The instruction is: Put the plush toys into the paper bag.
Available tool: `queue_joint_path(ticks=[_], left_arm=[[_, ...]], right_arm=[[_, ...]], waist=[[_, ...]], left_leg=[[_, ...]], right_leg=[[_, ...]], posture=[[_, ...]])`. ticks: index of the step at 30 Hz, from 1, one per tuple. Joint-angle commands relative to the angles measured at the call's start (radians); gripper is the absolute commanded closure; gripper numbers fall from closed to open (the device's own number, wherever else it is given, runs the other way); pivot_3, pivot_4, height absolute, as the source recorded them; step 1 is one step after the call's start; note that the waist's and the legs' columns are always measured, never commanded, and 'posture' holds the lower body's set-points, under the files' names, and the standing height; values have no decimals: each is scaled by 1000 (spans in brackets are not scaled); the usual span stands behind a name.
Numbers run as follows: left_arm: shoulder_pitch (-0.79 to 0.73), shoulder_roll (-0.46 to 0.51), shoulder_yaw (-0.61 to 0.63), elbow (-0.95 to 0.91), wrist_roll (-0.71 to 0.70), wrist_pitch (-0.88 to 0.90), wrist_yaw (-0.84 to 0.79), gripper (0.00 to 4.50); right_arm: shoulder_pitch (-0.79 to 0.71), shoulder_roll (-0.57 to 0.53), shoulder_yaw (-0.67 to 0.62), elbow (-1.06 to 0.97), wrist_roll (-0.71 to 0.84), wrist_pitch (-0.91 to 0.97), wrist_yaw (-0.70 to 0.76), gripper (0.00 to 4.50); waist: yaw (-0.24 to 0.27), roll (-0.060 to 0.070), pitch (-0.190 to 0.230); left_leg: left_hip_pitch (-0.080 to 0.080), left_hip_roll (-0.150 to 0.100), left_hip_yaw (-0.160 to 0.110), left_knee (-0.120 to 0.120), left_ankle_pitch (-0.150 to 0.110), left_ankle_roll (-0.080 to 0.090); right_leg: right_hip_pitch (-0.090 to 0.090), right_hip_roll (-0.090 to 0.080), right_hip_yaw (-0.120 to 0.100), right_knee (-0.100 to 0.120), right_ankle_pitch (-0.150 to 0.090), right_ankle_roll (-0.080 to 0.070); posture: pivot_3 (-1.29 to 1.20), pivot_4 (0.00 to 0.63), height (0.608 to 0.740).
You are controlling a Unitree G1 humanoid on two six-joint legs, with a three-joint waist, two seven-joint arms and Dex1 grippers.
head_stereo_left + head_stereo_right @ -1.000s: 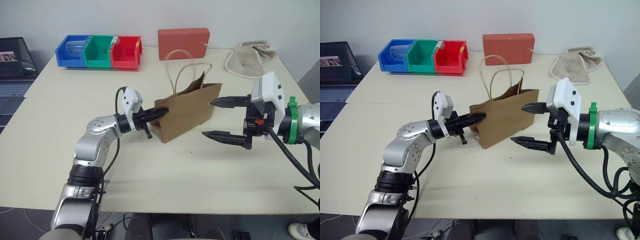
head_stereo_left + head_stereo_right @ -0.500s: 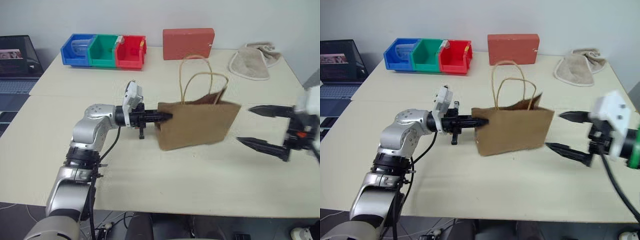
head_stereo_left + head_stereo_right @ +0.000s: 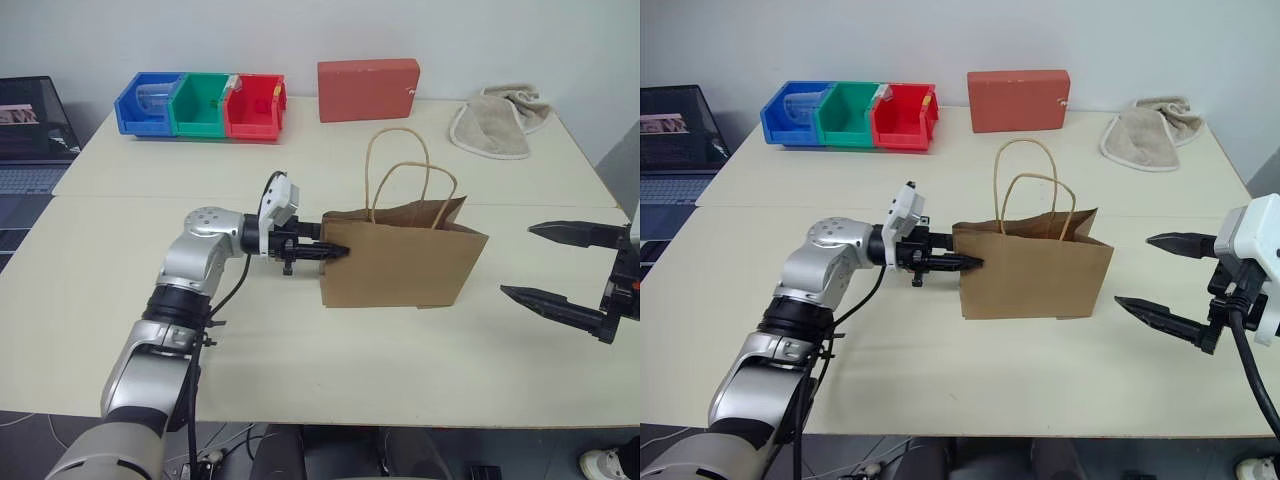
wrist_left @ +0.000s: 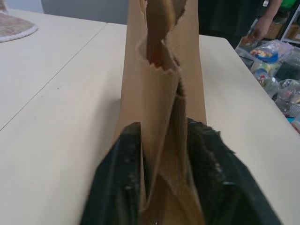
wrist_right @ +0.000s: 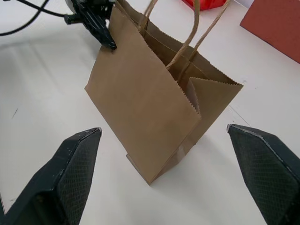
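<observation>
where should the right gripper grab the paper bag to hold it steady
Take the paper bag by its upper side edge nearest the right gripper, coming in level from that side. The bag stands upright with a thin pleated end wall there, and the open gripper already faces it. The left gripper is at the opposite end.

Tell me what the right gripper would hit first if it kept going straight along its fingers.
Probably the paper bag: the right gripper points across the table at the bag's near end, with bare tabletop between them. Depth is uncertain.
</observation>
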State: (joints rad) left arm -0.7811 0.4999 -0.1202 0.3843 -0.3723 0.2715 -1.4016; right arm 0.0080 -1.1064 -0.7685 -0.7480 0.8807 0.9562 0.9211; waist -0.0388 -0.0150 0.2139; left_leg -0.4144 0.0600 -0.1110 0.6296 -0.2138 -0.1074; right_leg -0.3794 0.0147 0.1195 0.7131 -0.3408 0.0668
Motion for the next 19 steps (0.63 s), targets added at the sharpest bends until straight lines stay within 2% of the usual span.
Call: queue_joint_path(ticks=[1,5,6,9,12,15,19], left_arm=[[48,79,54,-120,-14,39,24,1655],[88,126,72,-191,-19,65,47,360],[115,186,104,-238,4,72,73,44],[165,339,163,-342,30,119,107,14],[201,445,254,-409,-20,163,112,14],[232,499,307,-434,-44,198,122,14],[252,531,298,-439,-36,221,131,14]], right_arm=[[-29,-28,21,45,-2,-42,17,0],[-38,-47,49,82,-19,-70,39,0],[-44,-75,52,125,-45,-98,75,0],[-51,-143,49,240,-113,-170,174,0],[-75,-207,37,357,-156,-222,261,0],[-99,-245,43,423,-188,-261,322,0],[-158,-260,90,453,-183,-267,330,0]], waist=[[-4,0,0],[-3,0,0],[-1,0,0],[-7,-1,1],[-13,0,1],[-11,0,1],[-11,0,1]], left_leg=[[0,0,0,0,0,0],[0,0,0,0,0,0],[0,0,0,0,0,0],[0,1,1,0,0,0],[0,1,1,-1,0,0],[0,1,2,-1,0,0],[0,1,2,-1,0,0]], right_leg=[[0,0,0,0,0,0],[0,0,0,0,0,0],[0,0,0,0,0,0],[0,0,0,0,0,0],[-1,0,0,-1,0,0],[0,-1,0,-2,0,0],[0,-1,0,-2,0,0]], posture=[[0,150,740],[0,150,740],[0,150,740],[0,150,740],[0,150,740],[0,150,740],[0,150,740]])
